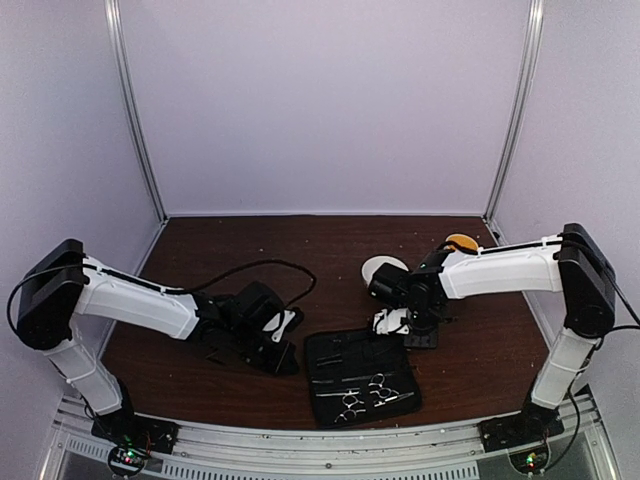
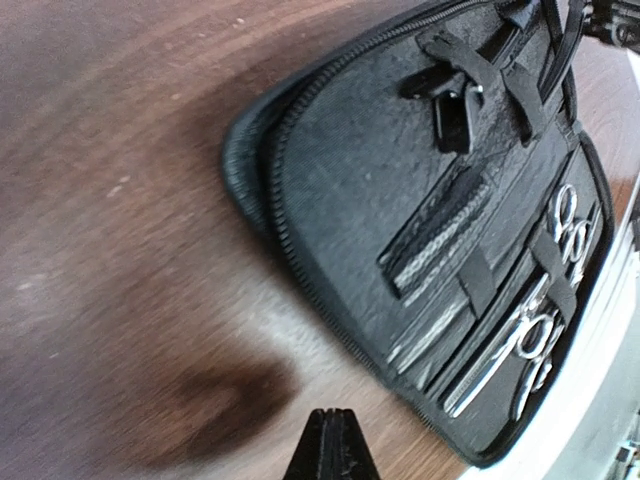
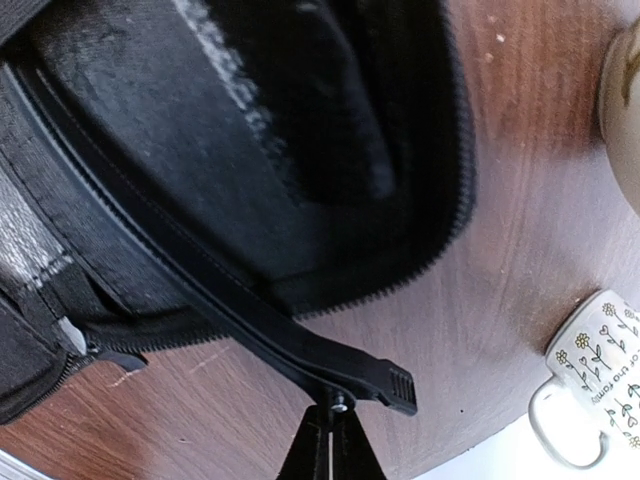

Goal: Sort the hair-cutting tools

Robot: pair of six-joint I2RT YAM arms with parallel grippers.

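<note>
An open flat black case lies at the table's front middle. Two silver scissors sit strapped in its near half, one to the right and one nearer; both show in the left wrist view. My right gripper is shut on a thin black clip just above the table at the case's far right corner. Another black clip sits under the case's straps. My left gripper is shut and empty, just left of the case.
A pale cup with brown drips stands behind the case near my right gripper, seen from above in the top view. A yellow round object sits at the back right. Small black bits of the arm show left of my left gripper. A black cable loops behind it.
</note>
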